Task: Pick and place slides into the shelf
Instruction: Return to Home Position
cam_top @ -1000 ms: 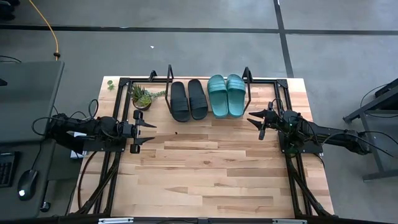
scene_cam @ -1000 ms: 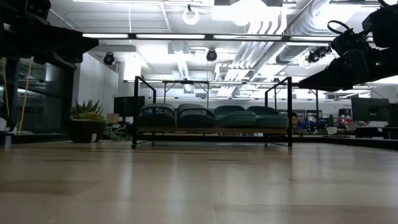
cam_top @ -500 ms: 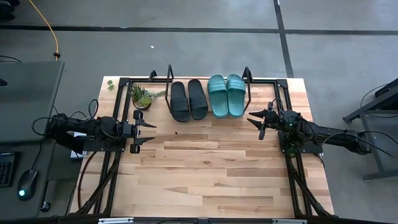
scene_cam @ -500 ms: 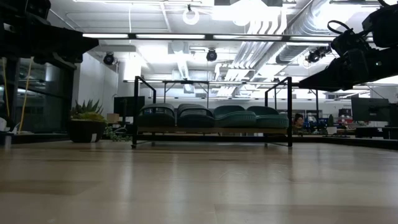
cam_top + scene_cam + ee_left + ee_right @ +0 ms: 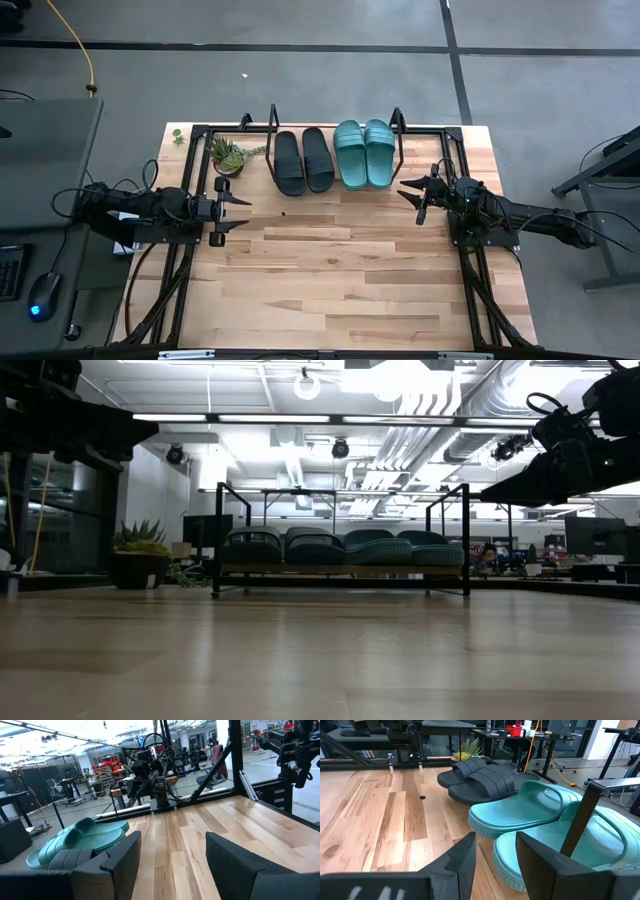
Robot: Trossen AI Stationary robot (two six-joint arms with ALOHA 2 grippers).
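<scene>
Two black slides (image 5: pixel 304 160) and two teal slides (image 5: pixel 364 153) sit side by side on the shelf (image 5: pixel 272 125). The left end effector (image 5: pixel 244 213) and the right end effector (image 5: pixel 410 200) hover over opposite sides of the tabletop (image 5: pixel 340 270), fingers apart and empty.

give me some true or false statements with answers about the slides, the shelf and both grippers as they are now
1. The two black slides and two teal slides all sit on the shelf. True.
2. Seen from above, the black slides lie right of the teal slides. False: they lie left of them.
3. The left gripper is shut on a black slide. False: it is open and empty, above the table in front of the potted plant.
4. The right gripper is open and empty near the shelf's teal end. True.
5. The potted plant stands on the shelf. False: it stands on the table, left of the shelf.
</scene>
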